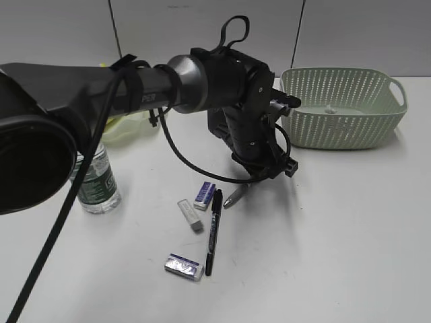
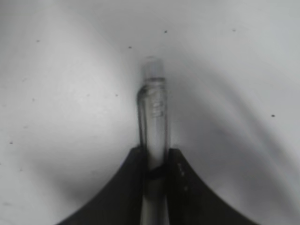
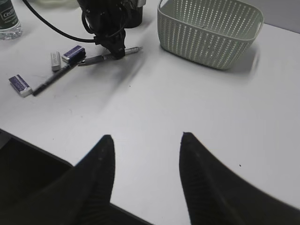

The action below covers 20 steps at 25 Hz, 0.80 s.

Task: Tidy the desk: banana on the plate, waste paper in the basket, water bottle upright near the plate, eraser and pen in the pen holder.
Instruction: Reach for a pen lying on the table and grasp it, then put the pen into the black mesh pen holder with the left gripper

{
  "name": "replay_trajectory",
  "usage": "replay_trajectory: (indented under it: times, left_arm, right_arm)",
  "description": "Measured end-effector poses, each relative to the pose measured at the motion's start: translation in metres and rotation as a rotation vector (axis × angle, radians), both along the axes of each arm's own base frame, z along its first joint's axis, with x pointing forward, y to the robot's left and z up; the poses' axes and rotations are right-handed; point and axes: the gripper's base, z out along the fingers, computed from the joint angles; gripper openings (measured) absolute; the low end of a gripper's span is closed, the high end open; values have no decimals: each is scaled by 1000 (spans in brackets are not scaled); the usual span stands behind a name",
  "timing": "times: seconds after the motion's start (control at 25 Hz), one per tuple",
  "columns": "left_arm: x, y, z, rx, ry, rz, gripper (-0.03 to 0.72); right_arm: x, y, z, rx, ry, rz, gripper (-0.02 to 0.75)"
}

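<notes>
White tabletop [image 1: 350,222] runs back to a pale grey wall, and most of the tidying looks done to me. Paper scraps [image 1: 330,108] already lie in the basket [image 1: 343,108] at two o'clock, the water bottle [image 1: 94,182] stands upright at nine o'clock, and just behind it a pale green-yellow shape may be the plate, though my arm hides it, so I cannot tell whether the banana is on it. Three erasers [image 1: 190,215] and a black marker [image 1: 214,229] lie loose near the middle. My left end effector [image 1: 252,176] is down on the tabletop, pinching a silvery pen [image 2: 153,112]; the left wrist view shows its fingers [image 2: 126,183] closed on the barrel, which the exterior view only hints at. My right end effector [image 3: 145,140] hangs spread and empty over bare tabletop at four o'clock, seen only from its own wrist camera, which also shows a dark cup-like shape behind my left arm, perhaps the pen holder.
</notes>
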Motion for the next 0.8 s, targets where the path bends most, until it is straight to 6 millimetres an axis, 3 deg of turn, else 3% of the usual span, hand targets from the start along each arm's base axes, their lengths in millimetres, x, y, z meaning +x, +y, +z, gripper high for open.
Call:
replay_trajectory:
  times: [0.04,0.16,0.28,0.6,0.8]
  left_arm:
    - [-1,-1,2,-3,-2,-2,79]
    - [-4,-1,10,-5,2,-4,85]
    - [-5,1,40,-37,-28,-3,85]
    - [-12,21,154,-208,-197,15,85]
    - [13,40,189,-371,-362,93,85]
  right_arm:
    - [0,0,0,0,0,0,369]
    - [0,0,0,-1,0,-1,368]
    - [0,0,0,-1,-1,0,368]
    - [0,0,0,-1,-1,0,368]
    - [0,0,0,-1,-1,0,368]
